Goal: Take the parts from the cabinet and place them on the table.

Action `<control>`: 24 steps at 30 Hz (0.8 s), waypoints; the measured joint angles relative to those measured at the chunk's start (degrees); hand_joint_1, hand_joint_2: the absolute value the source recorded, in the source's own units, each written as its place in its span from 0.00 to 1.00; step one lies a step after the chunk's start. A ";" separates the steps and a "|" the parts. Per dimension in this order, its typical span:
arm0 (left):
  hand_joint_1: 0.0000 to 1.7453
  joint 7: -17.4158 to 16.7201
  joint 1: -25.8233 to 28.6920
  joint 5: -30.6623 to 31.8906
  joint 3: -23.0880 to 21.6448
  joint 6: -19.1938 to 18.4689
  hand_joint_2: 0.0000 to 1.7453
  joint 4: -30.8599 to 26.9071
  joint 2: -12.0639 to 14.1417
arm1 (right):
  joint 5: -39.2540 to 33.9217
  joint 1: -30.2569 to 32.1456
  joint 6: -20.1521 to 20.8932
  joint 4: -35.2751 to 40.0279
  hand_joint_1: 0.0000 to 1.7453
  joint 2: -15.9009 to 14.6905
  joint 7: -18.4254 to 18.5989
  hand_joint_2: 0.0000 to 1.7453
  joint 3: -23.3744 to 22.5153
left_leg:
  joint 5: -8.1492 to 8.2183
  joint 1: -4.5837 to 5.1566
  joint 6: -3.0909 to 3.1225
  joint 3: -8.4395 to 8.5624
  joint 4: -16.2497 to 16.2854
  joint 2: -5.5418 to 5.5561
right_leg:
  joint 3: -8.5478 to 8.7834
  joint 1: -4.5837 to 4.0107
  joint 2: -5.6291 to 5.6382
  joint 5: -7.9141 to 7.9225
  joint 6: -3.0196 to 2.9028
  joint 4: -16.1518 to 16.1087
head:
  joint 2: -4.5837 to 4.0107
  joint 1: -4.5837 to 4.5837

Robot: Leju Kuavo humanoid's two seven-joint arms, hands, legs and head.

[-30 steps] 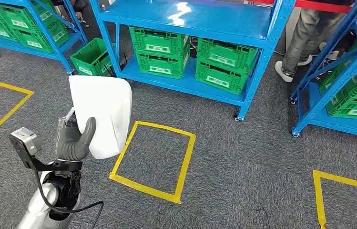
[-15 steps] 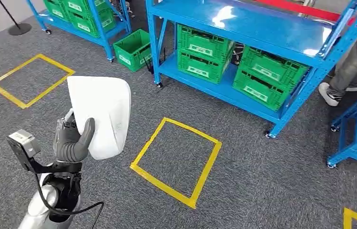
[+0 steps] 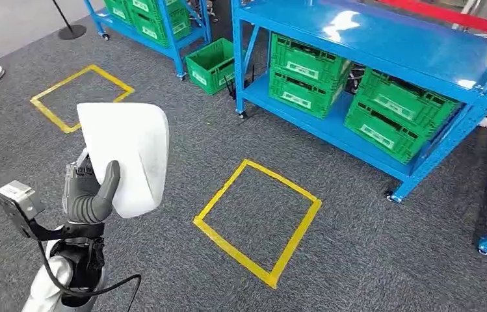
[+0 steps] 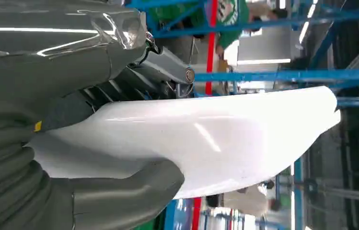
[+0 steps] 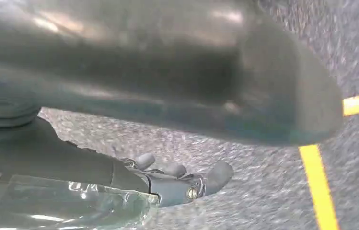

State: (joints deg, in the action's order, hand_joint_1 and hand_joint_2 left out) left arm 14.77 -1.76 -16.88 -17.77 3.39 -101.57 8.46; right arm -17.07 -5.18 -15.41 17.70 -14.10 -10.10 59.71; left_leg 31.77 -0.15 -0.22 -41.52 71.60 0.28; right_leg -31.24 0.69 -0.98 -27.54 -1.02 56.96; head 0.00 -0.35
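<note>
Head view, big to small:

Grey carpet (image 3: 370, 260) covers most of the floor.

Blue rack (image 3: 383, 39) runs across the top right, shelf top glossy. Green crates (image 3: 302, 78) sit stacked on its lower shelf, more crates further right on the same shelf. Second rack (image 3: 146, 19) at top centre-left, also loaded with green crates. One loose crate (image 3: 211, 64) sits on the carpet between the two racks.

Yellow tape square (image 3: 258, 221) at centre frame, lower half. Second tape square (image 3: 81, 96) at upper left.

White part (image 3: 127, 153) is at left of centre, held upright above the carpet, curved shell shape, smooth and glossy. It's off the racks and well apart from both.

Left hand (image 3: 88, 192) at lower left grips the part's lower edge, thumb pressed on the front face, fingers wrapped behind. Left wrist view confirms: thumb and fingers clamped on either side of the part (image 4: 206, 139). Wrist camera (image 3: 16, 200) sticks out just left of the hand, black cable looping down along the silver arm (image 3: 49, 289).

Right hand (image 5: 177, 179): in the right wrist view, fingers stretched out and apart over the carpet, holding nothing. Yellow tape line (image 5: 318, 187) runs at the right of that frame.
</note>
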 joint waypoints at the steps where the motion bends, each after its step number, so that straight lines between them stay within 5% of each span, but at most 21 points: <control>1: 1.00 -0.09 0.12 0.18 0.05 0.07 1.00 -0.02 -0.02 | 0.22 0.03 0.31 0.00 0.00 0.02 0.00 0.00 0.00 | 0.92 -0.13 -0.13 -1.82 3.28 -0.10 | -0.01 -0.04 -0.65 -0.06 -0.05 0.01 | 0.00 0.02; 2: 1.00 -0.37 0.22 1.05 0.90 0.22 1.00 -0.39 0.00 | 1.05 -0.20 1.55 0.00 0.00 0.37 0.07 0.00 0.07 | -3.74 -0.28 0.23 0.70 -2.58 -0.61 | 0.31 -0.37 -2.95 -0.44 -0.15 0.00 | 0.00 0.00; 3: 1.00 -0.46 -0.03 1.18 1.20 0.20 1.00 -0.92 0.13 | 1.44 -0.30 2.14 0.00 0.00 0.76 0.13 0.00 0.09 | -7.15 0.63 1.77 6.89 -13.93 -4.91 | 0.91 -0.72 -4.30 -0.88 0.00 -0.07 | 0.00 0.00; 4: 1.00 -0.44 -0.13 1.16 1.29 0.09 1.00 -1.00 0.24 | 1.46 -0.32 2.21 0.00 0.00 1.09 0.00 0.00 0.09 | -6.90 0.75 2.12 6.94 -13.77 -5.65 | 0.93 -1.46 -4.85 -1.07 0.33 -0.07 | 0.00 0.33; 5: 1.00 -0.20 -0.33 1.03 1.29 -0.08 1.00 -1.00 0.37 | 1.53 -0.35 2.27 0.00 0.00 1.09 -0.20 0.00 0.09 | -6.94 1.03 2.26 6.73 -13.80 -4.81 | 0.92 -0.91 -5.42 -1.09 0.51 -0.11 | 0.00 0.13; 8: 1.00 0.09 -0.45 0.50 1.42 -0.28 1.00 -1.07 1.09 | 1.66 -0.68 2.49 0.02 0.00 1.20 -0.24 0.00 0.09 | -7.60 0.90 2.97 7.29 -15.15 -2.53 | 1.51 -1.26 -7.13 -1.45 1.33 -0.58 | 0.00 0.22; 10: 1.00 0.26 -0.96 0.48 1.36 -0.30 1.00 -1.00 1.09 | 1.73 -0.90 2.62 0.04 0.00 1.18 -0.33 0.00 0.09 | -8.36 0.26 3.27 7.70 -16.13 -1.21 | -0.44 -0.59 -1.19 -3.59 1.18 3.59 | 0.00 0.22; 11: 1.00 0.37 -1.22 0.40 1.36 -0.31 1.00 -0.96 1.09 | 1.81 -0.86 2.71 0.04 0.00 1.18 -0.33 0.00 0.09 | -8.39 0.19 3.32 7.59 -16.14 -0.35 | -2.70 -0.50 0.16 -5.44 0.95 8.27 | 0.00 0.44; 13: 1.00 0.74 -1.18 -0.28 1.29 -0.24 1.00 -0.74 1.07 | 1.81 -0.39 2.80 0.00 0.00 1.16 -0.33 0.00 0.09 | -8.39 0.20 3.31 7.48 -16.10 1.56 | -7.28 -0.21 0.75 -8.16 1.10 16.86 | 0.00 0.37; 14: 1.00 0.94 -1.17 -0.63 1.27 -0.11 1.00 -0.59 1.16 | 1.81 -0.30 2.80 -0.02 0.00 1.18 -0.41 0.00 0.05 | -8.38 0.16 3.29 7.48 -16.05 2.39 | -8.30 -0.14 0.75 -8.07 1.55 18.14 | 0.00 0.39; 15: 1.00 1.07 -1.19 -0.72 1.25 0.07 1.00 -0.42 1.27 | 1.84 -0.28 2.80 -0.04 0.00 1.20 -0.46 0.00 0.00 | -8.33 0.11 3.20 7.57 -15.99 3.41 | -7.87 0.08 0.78 -6.64 2.37 16.20 | 0.00 0.37; 17: 1.00 1.33 -1.23 -0.80 1.23 0.24 1.00 -0.41 1.33 | 1.81 -0.27 2.91 -0.04 0.00 1.22 -0.50 0.00 -0.09 | -8.06 -0.01 2.78 7.73 -15.58 5.17 | -3.70 0.61 1.64 -1.67 3.90 6.22 | 0.00 0.37; 18: 1.00 1.44 -1.30 -0.81 1.23 0.33 1.00 -0.41 1.38 | 1.81 -0.22 3.04 -0.09 0.00 1.22 -0.50 0.00 -0.09 | -7.80 -0.07 2.40 7.59 -15.21 5.89 | -1.65 0.99 3.79 0.35 4.30 1.27 | 0.00 0.42; 19: 1.00 1.51 -1.35 -0.81 1.23 0.57 1.00 -0.37 1.38 | 1.84 -0.08 3.30 -0.26 0.00 1.35 -0.46 0.00 -0.09 | -7.58 0.20 1.97 7.32 -14.80 6.60 | -1.61 0.65 4.88 0.31 3.56 0.89 | 0.00 0.44; 20: 1.00 1.51 -1.44 -0.81 1.23 0.83 1.00 -0.39 1.42 | 1.92 -0.07 3.52 -0.35 0.00 1.42 -0.44 0.00 -0.11 | -7.59 0.17 1.79 7.03 -14.60 6.96 | -1.29 0.71 3.93 0.53 2.78 0.69 | 0.00 0.26; 23: 1.00 1.51 -1.42 -0.69 1.40 1.01 1.00 -0.46 1.79 | 2.21 -0.36 3.89 -0.42 0.00 2.13 -0.42 0.00 -0.11 | -7.81 -0.19 0.91 6.52 -14.68 8.49 | -1.15 0.42 2.53 0.70 1.81 0.61 | 0.00 0.35; 24: 1.00 1.51 -1.21 -0.67 1.51 1.05 1.00 -0.63 1.95 | 2.27 -0.58 3.89 -0.42 0.00 2.65 -0.46 0.00 -0.11 | -7.23 -0.37 0.71 6.15 -13.99 7.44 | -0.90 1.08 1.97 0.86 1.33 0.30 | 0.00 0.37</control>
State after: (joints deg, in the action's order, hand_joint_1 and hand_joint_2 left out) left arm 16.28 -2.97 -17.55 -16.26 4.44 -102.20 10.40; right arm -14.80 -5.76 -11.52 17.29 -11.45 -10.56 59.60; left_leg 24.54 -0.52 0.49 -35.37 57.61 7.72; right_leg -32.15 1.76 0.99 -26.67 0.31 57.26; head 0.00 0.02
